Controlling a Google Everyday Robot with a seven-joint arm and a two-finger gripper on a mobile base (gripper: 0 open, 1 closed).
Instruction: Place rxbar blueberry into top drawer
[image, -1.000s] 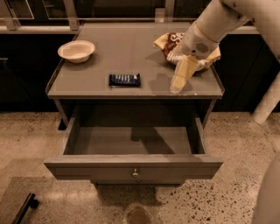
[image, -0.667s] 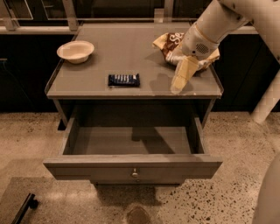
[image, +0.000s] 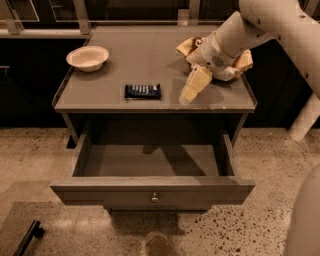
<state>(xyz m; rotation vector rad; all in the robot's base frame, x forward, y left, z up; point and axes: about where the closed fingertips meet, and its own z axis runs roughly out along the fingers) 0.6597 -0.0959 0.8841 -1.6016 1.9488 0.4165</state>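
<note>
Observed condition: the grey flat-topped counter (image: 145, 55) carries three items. The small flat dark navy-blue rxbar blueberry wrapper with white lettering (image: 143, 91) lies flat near the counter's front edge, roughly at mid-width, with its long side parallel to that edge. Nothing is touching it. A shallow round cream-coloured bowl (image: 87, 57) stands upright at the rear left corner, well apart from the bar. A crumpled brown-and-white chip bag (image: 186, 46) sits at the rear right, partly hidden behind the robot's white arm (image: 260, 25).

The cream-coloured gripper (image: 186, 96) reaches in from the upper right and points down and to the left. Its tip is over the front right part of the counter, near the bar's right end but clear of it. It holds no object. Whether the gripper is open or closed cannot be determined from this view.

The wide shallow grey top drawer (image: 150, 189) below the counter is pulled out fully toward the camera. Its interior shows only the grey floor panel and shadow. A small round metal knob (image: 154, 198) sits at the centre of the flat drawer front. The bar is on the counter, not in the drawer.
</note>
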